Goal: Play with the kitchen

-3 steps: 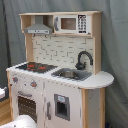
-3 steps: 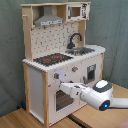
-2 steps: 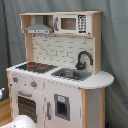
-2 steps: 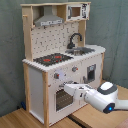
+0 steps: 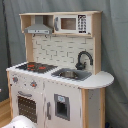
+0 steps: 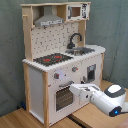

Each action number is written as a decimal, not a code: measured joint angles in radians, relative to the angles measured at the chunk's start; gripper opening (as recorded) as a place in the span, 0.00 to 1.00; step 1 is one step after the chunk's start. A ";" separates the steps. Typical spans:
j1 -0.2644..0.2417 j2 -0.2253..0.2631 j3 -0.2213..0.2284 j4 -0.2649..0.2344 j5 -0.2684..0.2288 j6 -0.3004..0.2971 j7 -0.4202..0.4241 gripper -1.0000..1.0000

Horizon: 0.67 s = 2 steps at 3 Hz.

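The toy play kitchen [image 5: 55, 70] stands tall against a grey curtain on a wooden floor, seen in both exterior views, with its hood [image 5: 38, 29] and microwave [image 5: 71, 23] on top, a pegboard back, and a counter [image 5: 97, 80] carrying the red-and-black stovetop [image 5: 35, 66], the sink [image 5: 70, 74] and the black faucet [image 5: 83, 58]. Everything on it looks undisturbed, so I judge the play to be at an early stage, with the doors, knobs and faucet all left to try. In the second exterior view the white Panda arm [image 6: 110, 99] reaches from the second exterior view's right toward the oven door [image 6: 63, 96], and its end effector [image 6: 75, 88] sits out in front of the door, clear of the handle [image 6: 65, 87]. It is not touching the handle, but I cannot tell whether the end effector is open or closed.
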 joint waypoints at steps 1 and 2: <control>0.020 0.000 -0.004 -0.003 0.019 -0.066 0.077 1.00; 0.039 0.001 -0.004 -0.018 0.035 -0.097 0.171 1.00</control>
